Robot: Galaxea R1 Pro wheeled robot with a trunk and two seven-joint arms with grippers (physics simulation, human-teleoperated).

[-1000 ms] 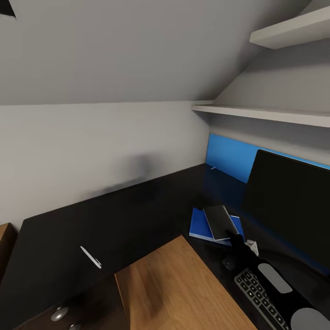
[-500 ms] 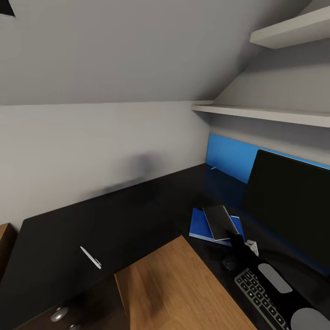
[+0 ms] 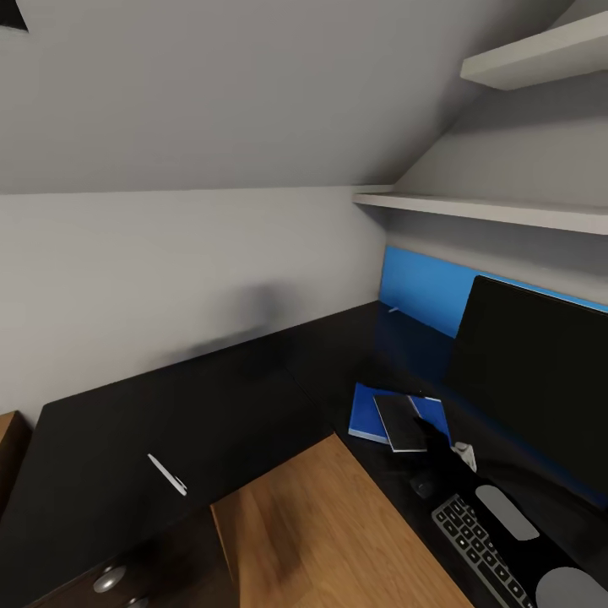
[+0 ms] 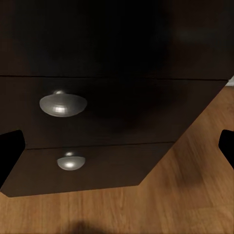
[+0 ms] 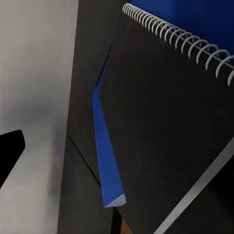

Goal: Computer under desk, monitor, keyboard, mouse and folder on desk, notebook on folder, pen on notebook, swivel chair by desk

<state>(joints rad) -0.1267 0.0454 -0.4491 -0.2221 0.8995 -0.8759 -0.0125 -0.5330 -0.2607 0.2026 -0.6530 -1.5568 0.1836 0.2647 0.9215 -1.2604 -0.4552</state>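
Note:
On the black desk (image 3: 194,414) the bright blue folder (image 3: 365,415) lies flat in front of the monitor (image 3: 540,376). The dark spiral-bound notebook (image 3: 399,424) rests on the folder. In the right wrist view the notebook (image 5: 165,122) is very close, with the blue folder (image 5: 108,165) showing under its edge. My right gripper (image 3: 433,439) hovers at the notebook's near edge, open; one fingertip (image 5: 9,151) sits wide to the side. The pen (image 3: 167,473) lies far off on the desk's left wing. Keyboard (image 3: 473,545) and mouse (image 3: 420,485) lie beside my right arm. My left gripper (image 4: 117,146) is open, facing the drawers.
The desk's drawer unit with round silver knobs (image 4: 62,104) stands over the wood floor (image 3: 329,523). Two white shelves (image 3: 490,207) hang above the monitor, and a blue panel (image 3: 422,291) runs behind it. A sloped grey wall backs the desk.
The notebook, held raised over the folder before, has dropped and now lies flat on it. My right gripper has let go of it. The pen has not moved.

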